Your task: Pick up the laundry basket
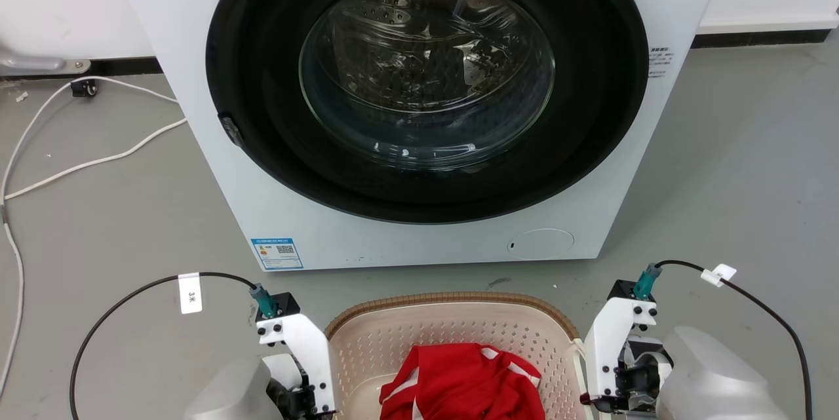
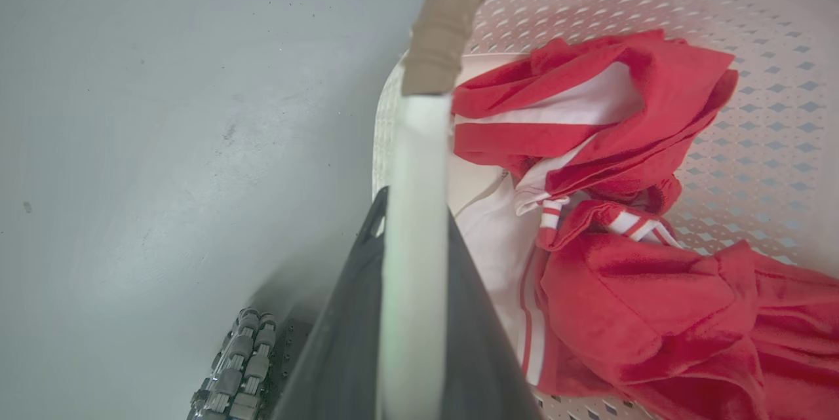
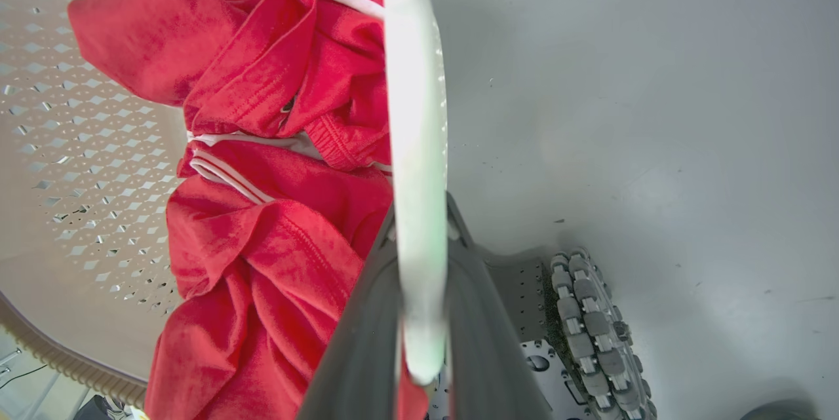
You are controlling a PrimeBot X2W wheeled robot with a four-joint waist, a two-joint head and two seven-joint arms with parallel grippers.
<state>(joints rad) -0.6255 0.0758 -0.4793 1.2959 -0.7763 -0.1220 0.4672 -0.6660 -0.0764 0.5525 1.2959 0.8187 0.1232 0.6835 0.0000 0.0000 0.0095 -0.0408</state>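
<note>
The laundry basket, beige with perforated walls and a brown woven rim, sits low in the head view just in front of the washer. Red and white clothes lie inside it. My left gripper is shut on the basket's white left handle, which runs between its dark fingers. My right gripper is shut on the white right handle in the same way. In the head view both wrists flank the basket, left and right, with the fingertips hidden.
A white front-loading washer with a shut round glass door stands close behind the basket. White cables trail over the grey floor at left. My base's roller wheels are near the basket's sides.
</note>
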